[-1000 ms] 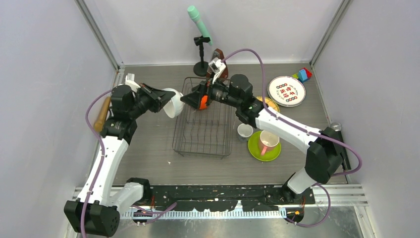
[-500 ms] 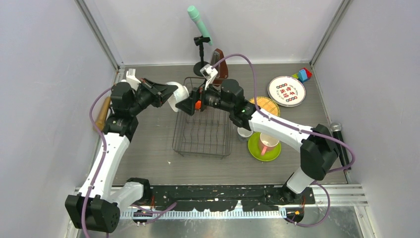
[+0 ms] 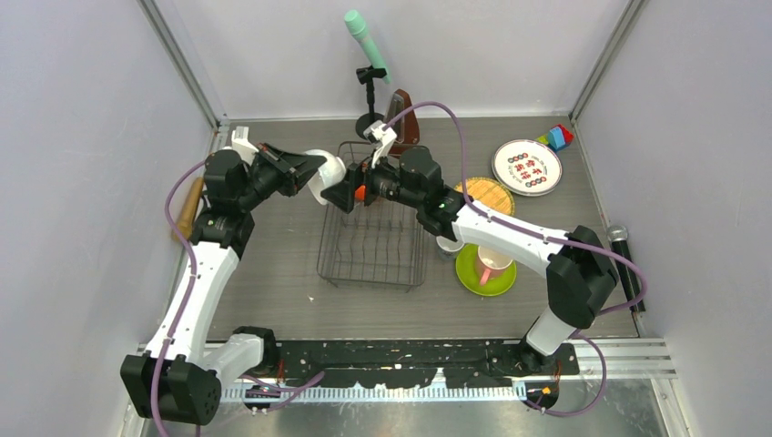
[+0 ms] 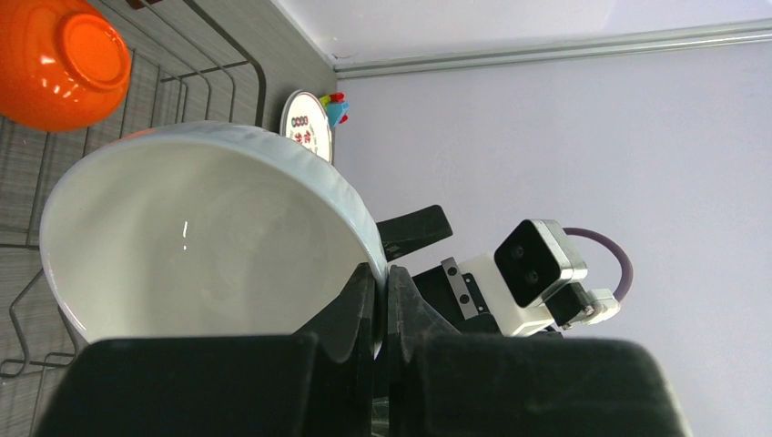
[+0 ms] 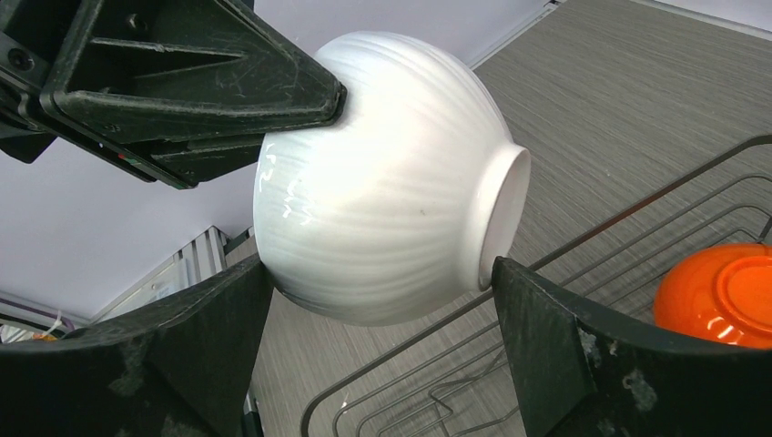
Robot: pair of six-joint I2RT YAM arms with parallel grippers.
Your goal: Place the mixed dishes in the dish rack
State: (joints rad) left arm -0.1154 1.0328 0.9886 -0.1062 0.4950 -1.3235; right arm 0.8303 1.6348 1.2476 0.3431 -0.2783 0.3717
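Wrist views: white bowl (image 4: 200, 246) rim pinched by left claw (image 4: 380, 276), right claw (image 5: 380, 270) agape astride.

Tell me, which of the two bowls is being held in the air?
The white bowl, pinched by its rim in the left arm's fingers; the orange bowl sits in the dish rack.

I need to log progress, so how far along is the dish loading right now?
Done: the orange bowl sits in the dish rack. In hand: the left gripper pinches the white bowl by its rim, with the right gripper open around it, apparently a handover. Left: pink mug on the lime-green plate, small white cup, tan woven plate and white plate, all outside the rack.
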